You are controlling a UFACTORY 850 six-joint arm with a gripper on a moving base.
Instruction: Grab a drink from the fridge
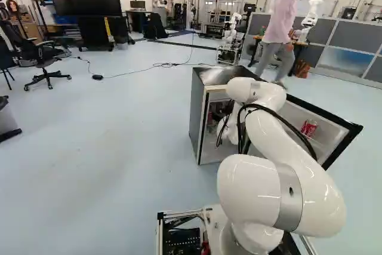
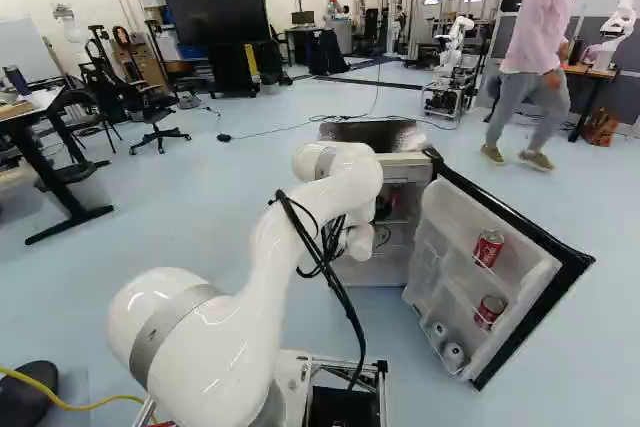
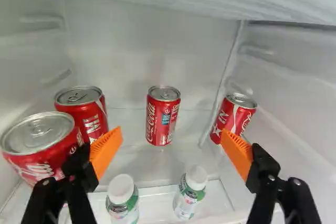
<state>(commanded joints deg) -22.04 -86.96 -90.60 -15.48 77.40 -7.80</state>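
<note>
Orange pads (image 3: 106, 150) face each other well apart on my gripper (image 3: 171, 140), its black fingers standing open with nothing pinched between them. I have it reaching into the fridge (image 1: 199, 111), and straight ahead, framed by the gap, the middle can (image 3: 163, 116) stands upright near the back wall (image 3: 142, 40), red with a silver top. Under that gap I see two bottles with white caps, the first bottle (image 3: 122, 203) near one finger, the second bottle (image 3: 187, 198) nearer the other. Past the first finger are two more upright cans: the far can (image 3: 84, 106), partly covered by the pad, and the big can (image 3: 39, 145), closer to my camera. Beyond the other finger is the side can (image 3: 235, 116), its lower part cut off by that pad. Looking from the base, my arm (image 2: 265, 287) runs forward to the fridge, whose door (image 2: 545, 272) is swung wide open, showing the upper door can (image 2: 488, 247) and, below it, the lower door can (image 2: 490, 311). Farther across the room I make out another robot (image 2: 452, 47), a black screen (image 2: 217, 19) and an office chair (image 2: 155, 112).
</note>
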